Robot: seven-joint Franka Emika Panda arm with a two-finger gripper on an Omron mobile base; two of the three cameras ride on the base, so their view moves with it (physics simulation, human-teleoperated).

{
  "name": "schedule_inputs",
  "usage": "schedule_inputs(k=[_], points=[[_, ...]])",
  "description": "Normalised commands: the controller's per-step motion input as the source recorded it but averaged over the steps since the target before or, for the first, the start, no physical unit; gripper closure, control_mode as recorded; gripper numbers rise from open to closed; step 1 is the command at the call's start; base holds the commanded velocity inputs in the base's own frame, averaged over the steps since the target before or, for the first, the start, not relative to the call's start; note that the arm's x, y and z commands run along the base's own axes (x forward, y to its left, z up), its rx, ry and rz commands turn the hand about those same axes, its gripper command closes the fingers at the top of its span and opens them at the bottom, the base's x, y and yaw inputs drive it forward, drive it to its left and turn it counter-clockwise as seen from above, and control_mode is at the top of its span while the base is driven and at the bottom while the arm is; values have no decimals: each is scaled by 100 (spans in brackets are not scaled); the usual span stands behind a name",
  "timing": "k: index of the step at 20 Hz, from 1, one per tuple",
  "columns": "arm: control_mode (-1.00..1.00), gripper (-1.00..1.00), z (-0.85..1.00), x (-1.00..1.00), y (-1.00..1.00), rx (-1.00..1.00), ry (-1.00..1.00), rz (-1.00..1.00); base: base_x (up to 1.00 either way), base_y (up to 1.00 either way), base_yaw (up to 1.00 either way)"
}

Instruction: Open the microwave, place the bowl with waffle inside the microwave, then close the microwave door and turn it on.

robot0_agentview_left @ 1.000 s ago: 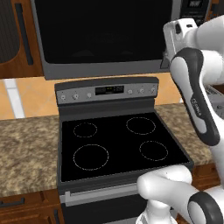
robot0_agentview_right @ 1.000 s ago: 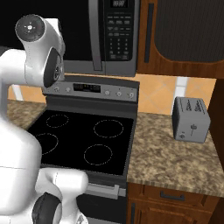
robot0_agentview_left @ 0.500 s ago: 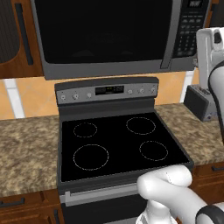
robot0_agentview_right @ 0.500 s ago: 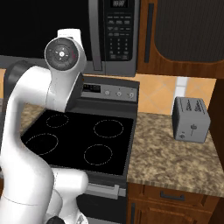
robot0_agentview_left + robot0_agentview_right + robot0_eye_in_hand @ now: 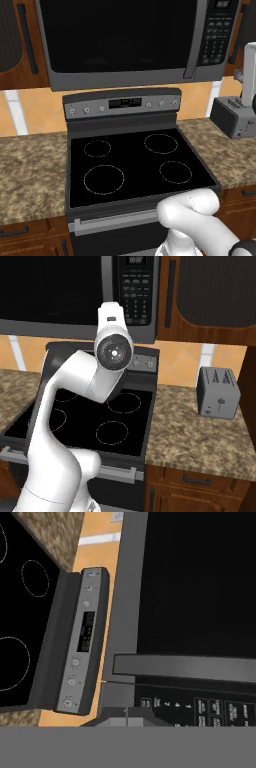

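The microwave (image 5: 135,42) hung above the stove (image 5: 135,167), its microwave door (image 5: 120,37) shut flat and the handle bar (image 5: 185,667) crossing the hand view beside the keypad (image 5: 137,291). The gripper's jaws were closed on nothing, raised before that door. A toaster (image 5: 218,393) stood on the counter (image 5: 200,441) at right.

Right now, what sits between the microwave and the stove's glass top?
In the left base view, the stove's raised control panel with knobs and a small display stands between the microwave and the black glass top, with a strip of orange wall above it.
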Motion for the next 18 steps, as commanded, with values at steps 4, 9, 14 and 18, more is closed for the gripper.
schedule_inputs(k=[4,9,14,18], points=[[-100,100,0,42,0,0,-7,0,0,0,0],[-100,100,1,54,-7,0,0,0,0,0,0],[-100,100,4,45,-25,0,0,0,0,0,0],[-100,100,7,41,-3,0,-3,0,0,0,0]])
